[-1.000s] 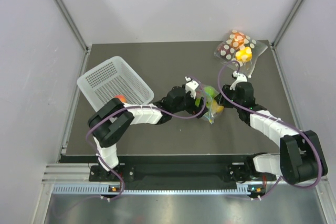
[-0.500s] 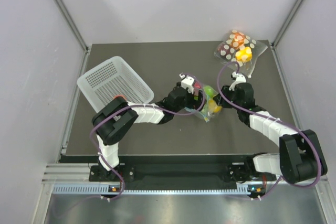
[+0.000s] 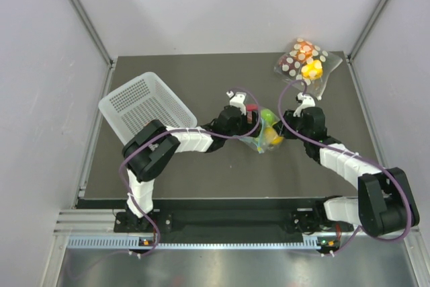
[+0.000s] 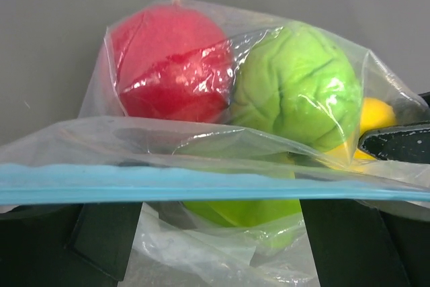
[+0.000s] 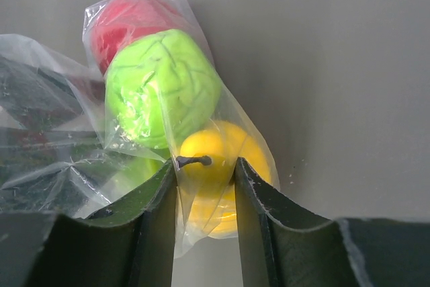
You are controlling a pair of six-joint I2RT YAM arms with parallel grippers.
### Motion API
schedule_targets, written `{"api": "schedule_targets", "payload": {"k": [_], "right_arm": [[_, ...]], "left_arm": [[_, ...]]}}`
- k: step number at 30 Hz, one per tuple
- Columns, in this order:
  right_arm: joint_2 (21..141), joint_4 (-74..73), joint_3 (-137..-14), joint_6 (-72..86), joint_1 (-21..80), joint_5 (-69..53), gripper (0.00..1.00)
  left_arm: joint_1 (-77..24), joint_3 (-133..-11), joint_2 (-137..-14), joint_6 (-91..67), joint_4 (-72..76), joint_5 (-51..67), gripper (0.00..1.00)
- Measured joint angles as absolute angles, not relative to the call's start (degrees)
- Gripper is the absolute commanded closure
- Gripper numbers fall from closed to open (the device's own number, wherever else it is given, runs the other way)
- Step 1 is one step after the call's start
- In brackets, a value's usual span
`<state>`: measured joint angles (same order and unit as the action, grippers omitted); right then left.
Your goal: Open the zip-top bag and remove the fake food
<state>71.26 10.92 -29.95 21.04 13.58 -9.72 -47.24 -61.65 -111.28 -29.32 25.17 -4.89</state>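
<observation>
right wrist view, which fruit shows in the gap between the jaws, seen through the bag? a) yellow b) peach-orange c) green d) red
a, the yellow fruit inside the zip-top bag shows between the jaws of the right gripper, while the green fruit and the red fruit sit farther off.

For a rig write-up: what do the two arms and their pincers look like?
The left arm and right arm are white links between black joints, each with a purple cable. The left pincer and right pincer have black fingers.
</observation>
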Motion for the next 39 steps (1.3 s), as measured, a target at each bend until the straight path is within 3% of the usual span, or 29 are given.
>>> {"api": "schedule_targets", "payload": {"k": [14,20,24,25,28,33,36,39], "right_arm": [[71.0,11.6,-29.3,21.1,13.6,-10.9,0.73],[69.1,10.6,-28.5,21.0,13.6,-10.8,0.73],[68.6,9.8,-28.5,21.0,13.6,-10.6,0.73],[68.6,9.8,-28.5,21.0,13.6,-10.6,0.73],[68.6,9.8,-28.5,20.6,13.6,-10.4,0.73],[68.6,10.0,-28.5,20.7,13.6,-11.2,0.73],[68.6,10.0,-28.5,20.6,13.5,-11.2,0.73],[68.6,10.0,-28.5,20.6,13.5,-11.3,0.73]], "left_arm": [[-47.4,-60.2,-108.4,-34.0,20.7,-3.8,0.07],[-47.4,-63.3,-112.3,-35.2,20.3,-1.8,0.16],[-47.4,-65.1,-113.3,-35.6,19.6,-0.5,0.30],[-47.4,-65.4,-113.4,-35.7,19.5,0.0,0.43],[-47.1,-65.6,-113.4,-36.2,19.7,0.5,0.70],[-46.7,-65.3,-112.5,-36.5,19.7,0.9,0.78],[-46.8,-63.2,-111.2,-36.2,18.7,1.5,0.92],[-46.8,-60.8,-108.8,-35.8,17.4,1.5,0.94]]}}
